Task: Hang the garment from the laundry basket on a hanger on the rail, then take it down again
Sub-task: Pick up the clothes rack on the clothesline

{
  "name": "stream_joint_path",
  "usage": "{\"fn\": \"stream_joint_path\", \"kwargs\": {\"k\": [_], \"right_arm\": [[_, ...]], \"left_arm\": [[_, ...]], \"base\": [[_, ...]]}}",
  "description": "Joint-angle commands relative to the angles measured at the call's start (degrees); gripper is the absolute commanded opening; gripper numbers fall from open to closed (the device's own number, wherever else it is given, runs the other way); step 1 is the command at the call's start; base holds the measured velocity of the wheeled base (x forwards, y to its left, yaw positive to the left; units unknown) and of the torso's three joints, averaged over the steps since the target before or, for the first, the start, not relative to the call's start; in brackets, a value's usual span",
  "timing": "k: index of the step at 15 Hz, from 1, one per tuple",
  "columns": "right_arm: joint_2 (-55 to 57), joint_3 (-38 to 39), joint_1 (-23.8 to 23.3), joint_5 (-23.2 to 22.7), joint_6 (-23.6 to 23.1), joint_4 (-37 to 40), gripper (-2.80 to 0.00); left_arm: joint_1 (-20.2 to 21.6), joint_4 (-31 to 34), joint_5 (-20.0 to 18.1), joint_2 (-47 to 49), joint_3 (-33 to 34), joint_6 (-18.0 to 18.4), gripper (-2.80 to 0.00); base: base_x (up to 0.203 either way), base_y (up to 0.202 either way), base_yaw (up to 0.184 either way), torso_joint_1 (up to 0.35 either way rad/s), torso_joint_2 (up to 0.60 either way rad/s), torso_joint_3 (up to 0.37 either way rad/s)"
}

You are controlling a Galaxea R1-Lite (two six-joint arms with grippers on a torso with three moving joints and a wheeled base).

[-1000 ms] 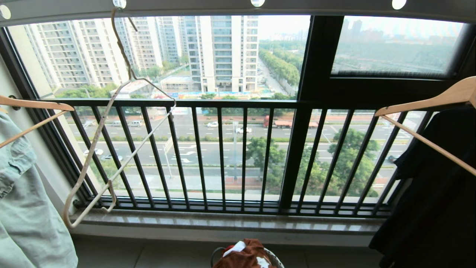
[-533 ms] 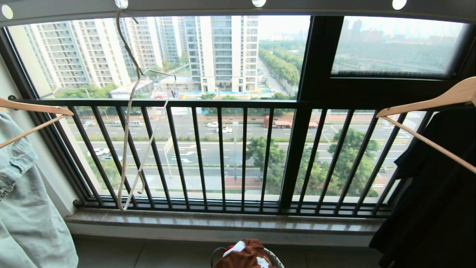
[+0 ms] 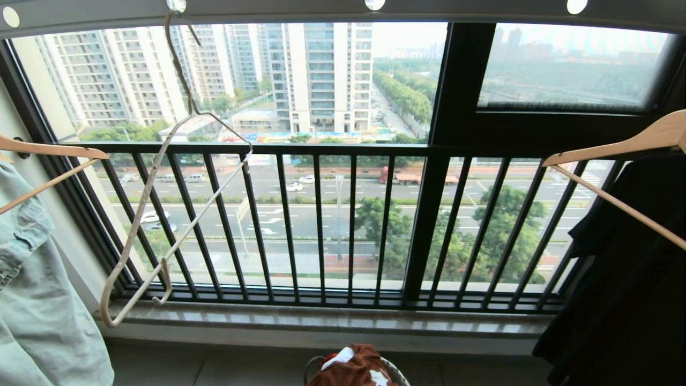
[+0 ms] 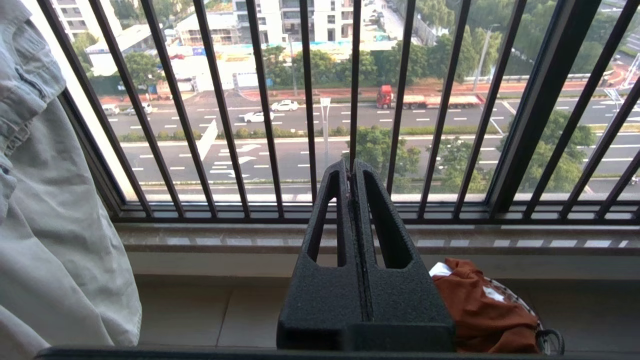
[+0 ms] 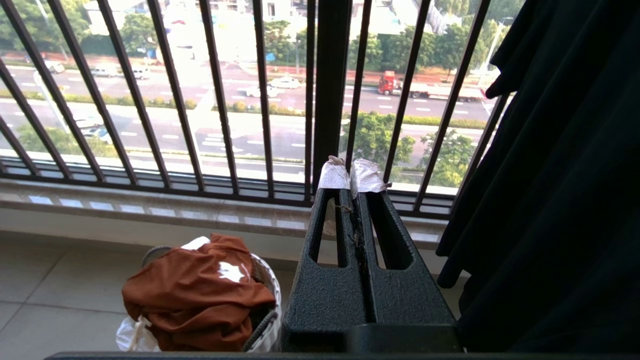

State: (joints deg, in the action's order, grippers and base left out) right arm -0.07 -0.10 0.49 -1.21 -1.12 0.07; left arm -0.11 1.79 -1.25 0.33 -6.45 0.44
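Observation:
The rust-brown garment (image 3: 353, 370) lies bunched in the laundry basket (image 3: 397, 370) on the floor under the window; it also shows as the garment (image 4: 480, 310) in the left wrist view and the garment (image 5: 195, 290) in the basket (image 5: 267, 310) in the right wrist view. An empty cream wire hanger (image 3: 103, 313) hangs tilted by its long hook from a hole in the grey rail (image 3: 268, 9) overhead, left of centre. My left gripper (image 4: 351, 167) is shut and empty, just left of the basket and above it. My right gripper (image 5: 350, 172), with white-taped tips, is shut and empty to the basket's right. Neither arm shows in the head view.
A pale green denim garment (image 3: 37, 300) hangs on a wooden hanger (image 3: 48, 150) at the left. A black garment (image 3: 627, 279) hangs on a wooden hanger (image 3: 616, 147) at the right, close beside my right gripper. The black balcony railing (image 3: 321, 225) and stone sill (image 3: 321, 321) stand behind the basket.
The wire hanger has swung on the rail: it turned nearly edge-on half a second ago and now faces broadside again. The garment and basket have not moved.

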Motion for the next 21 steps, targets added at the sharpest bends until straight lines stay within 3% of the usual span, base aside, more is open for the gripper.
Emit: {"fn": "stream_joint_path", "kwargs": {"k": [1,6,9,11,15,17,19,21], "right_arm": [[0.07,0.01,0.04,-0.02,-0.02,0.01,-2.8],[0.07,0.01,0.04,-0.02,-0.02,0.01,-2.8],[0.07,0.01,0.04,-0.02,-0.02,0.01,-2.8],[0.07,0.01,0.04,-0.02,-0.02,0.01,-2.8],[0.07,0.01,0.04,-0.02,-0.02,0.01,-2.8],[0.07,0.01,0.04,-0.02,-0.02,0.01,-2.8],[0.07,0.01,0.04,-0.02,-0.02,0.01,-2.8],[0.07,0.01,0.04,-0.02,-0.02,0.01,-2.8]], "left_arm": [[-0.04,1.77,-0.83,3.4,-8.21,0.02,-2.8],[-0.66,15.23,-3.76,19.62,-29.23,-0.25,-2.8],[-0.77,19.26,-6.29,30.42,-39.44,-0.71,-2.8],[-0.86,24.87,-7.29,37.28,-50.57,-0.81,-2.8],[-0.92,43.08,-8.99,51.58,-79.41,-1.03,-2.8],[-1.08,55.19,-9.35,58.85,-94.44,-1.19,-2.8],[-2.98,65.63,-9.59,65.9,-103.34,-1.67,-2.8],[-7.16,68.52,-9.66,69.7,-104.83,-2.39,-2.8]], "base": [[0.0,0.0,0.0,0.0,0.0,0.0],[0.0,0.0,0.0,0.0,0.0,0.0],[0.0,0.0,0.0,0.0,0.0,0.0],[0.0,0.0,0.0,0.0,0.0,0.0],[0.0,0.0,0.0,0.0,0.0,0.0],[0.0,0.0,0.0,0.0,0.0,0.0],[0.0,0.0,0.0,0.0,0.0,0.0],[0.0,0.0,0.0,0.0,0.0,0.0]]}}
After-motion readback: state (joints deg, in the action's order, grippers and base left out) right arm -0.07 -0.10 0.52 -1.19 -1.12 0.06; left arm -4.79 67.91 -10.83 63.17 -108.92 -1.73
